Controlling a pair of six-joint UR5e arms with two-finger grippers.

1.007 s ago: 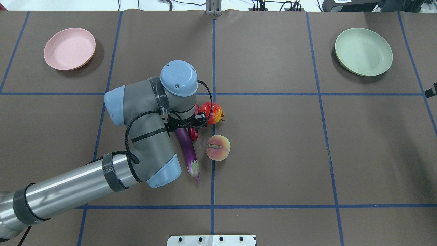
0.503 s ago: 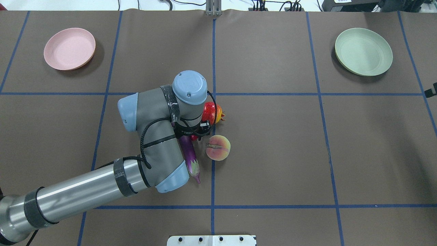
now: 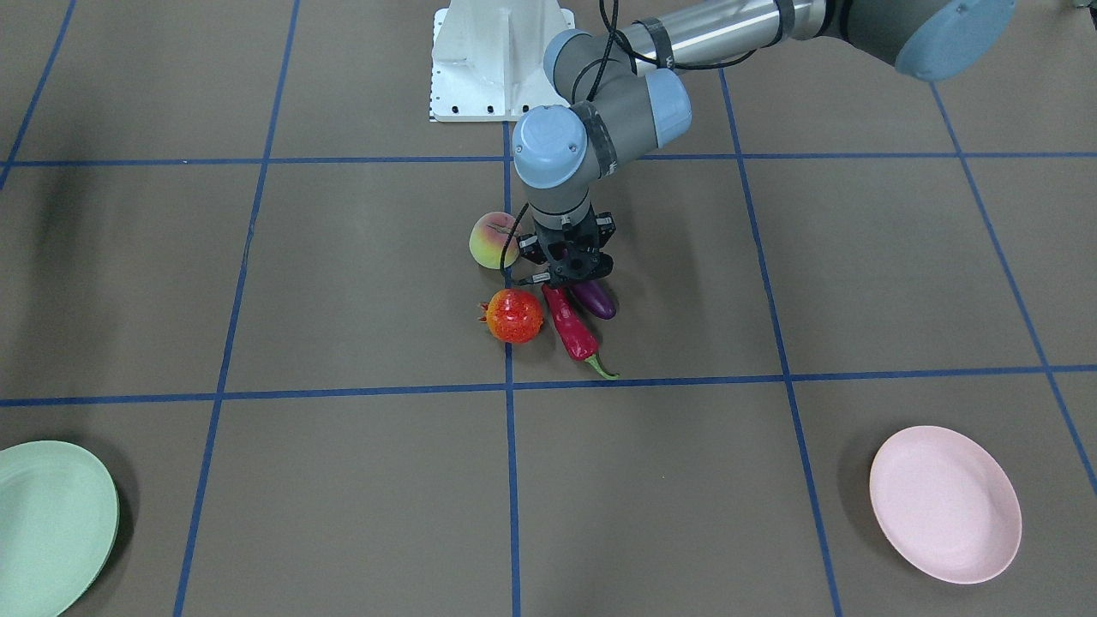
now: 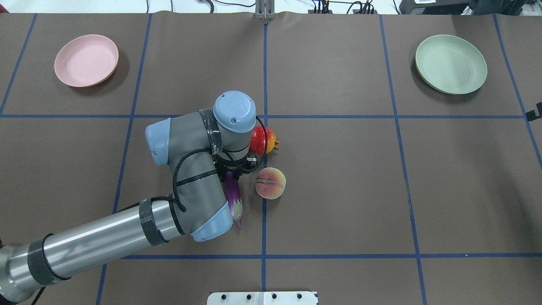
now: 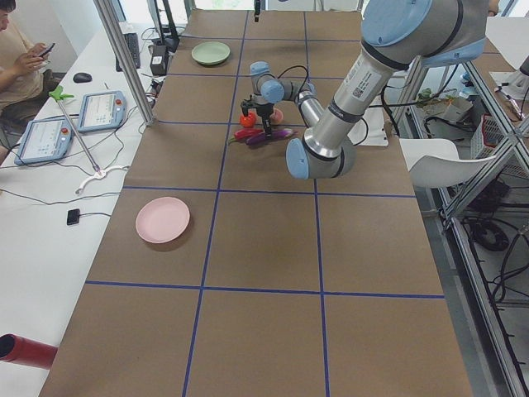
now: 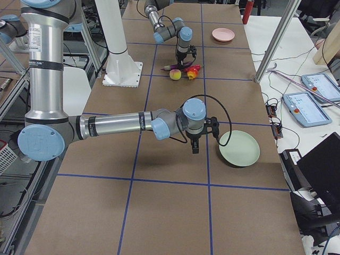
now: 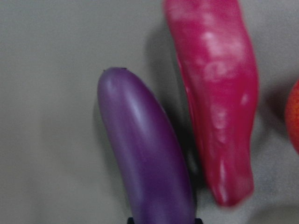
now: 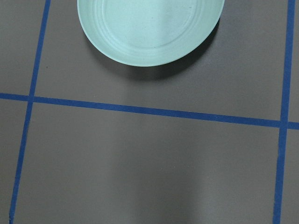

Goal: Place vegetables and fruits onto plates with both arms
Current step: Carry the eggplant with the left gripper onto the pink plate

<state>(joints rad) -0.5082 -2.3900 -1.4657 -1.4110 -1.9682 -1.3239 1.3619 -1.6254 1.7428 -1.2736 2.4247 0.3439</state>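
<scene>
Front-facing: left hand (image 3: 570,267) is set low over the glossy purple eggplant (image 3: 596,301). The waxy red chili (image 3: 572,329) is just beside, the dimpled pomegranate (image 3: 514,315) and fuzzy peach (image 3: 490,240) near.
Left wrist: the smooth eggplant is seen clamped at the bottom edge.
Right exterior: right hand (image 6: 195,147) is poised beside the matte mint plate (image 6: 239,148); it is open and empty.

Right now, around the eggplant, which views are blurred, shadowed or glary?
Left wrist view: out of focus, eggplant and chili pepper soft-edged, pale glare streaks on both. Front-facing view: sharp, but the black left gripper shows little detail. Overhead view: sharp, though the left arm hides that gripper. Right wrist view: crisp, only a dark shadow under the green plate.
</scene>
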